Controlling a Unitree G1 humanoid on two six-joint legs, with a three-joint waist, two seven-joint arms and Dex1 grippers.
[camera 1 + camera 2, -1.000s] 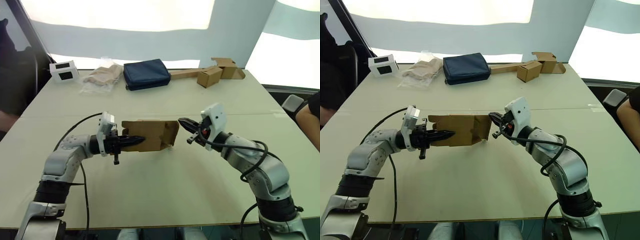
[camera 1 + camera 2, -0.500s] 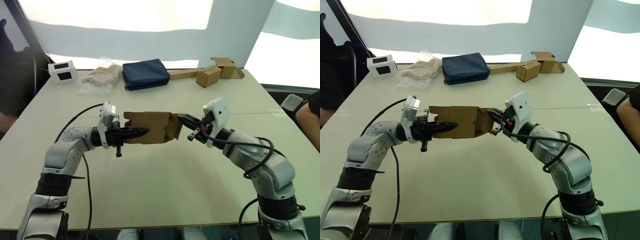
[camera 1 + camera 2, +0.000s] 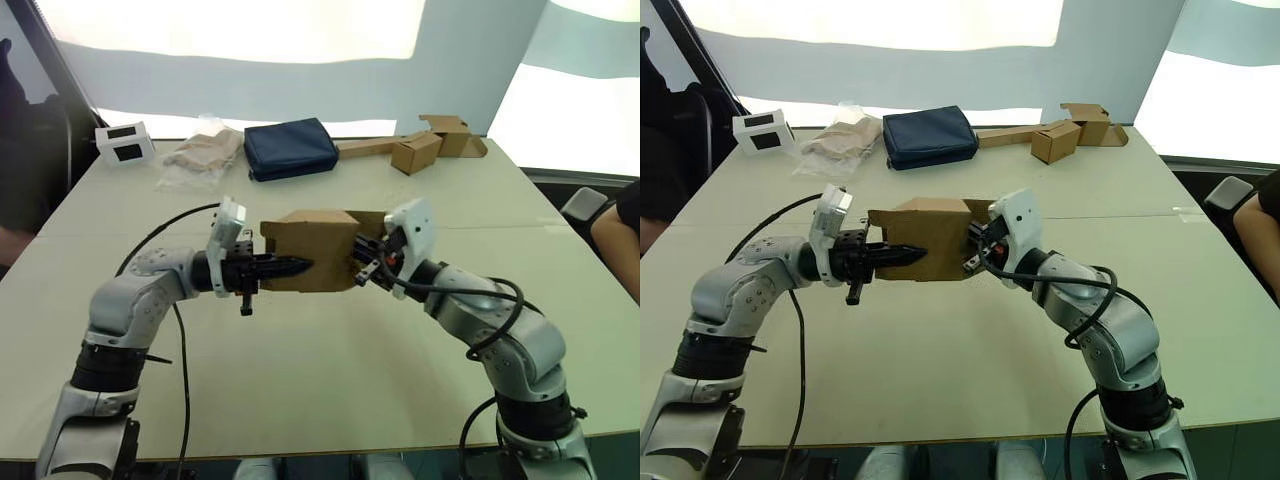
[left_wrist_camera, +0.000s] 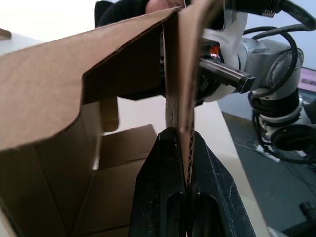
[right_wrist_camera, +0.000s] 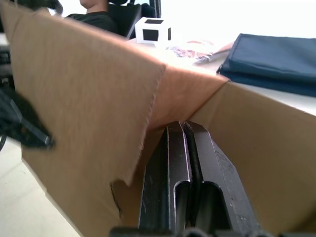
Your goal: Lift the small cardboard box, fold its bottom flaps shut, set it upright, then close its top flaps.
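Note:
The small cardboard box [image 3: 315,250] hangs on its side above the middle of the table, plain brown, with one open end toward my left arm. My left gripper [image 3: 298,266] is shut on the box's near wall, and in the left wrist view that gripper [image 4: 181,143] pinches the corrugated edge. From the other side my right gripper [image 3: 976,256] is shut with nothing between its fingers. Its tips press into the folded flaps at the box's right end, and the right wrist view has the gripper [image 5: 183,129] wedged in the crease between two flaps.
At the back of the table lie a navy pouch [image 3: 293,147], a plastic bag of beige material [image 3: 205,152], a small white box [image 3: 125,142] and two paler boxes joined by a flat strip [image 3: 420,150]. A person's arm [image 3: 618,235] is at the right edge.
My right gripper has moved left and pushed the box's right-end flap in against the box. The box has risen a little and shifted right with my left gripper.

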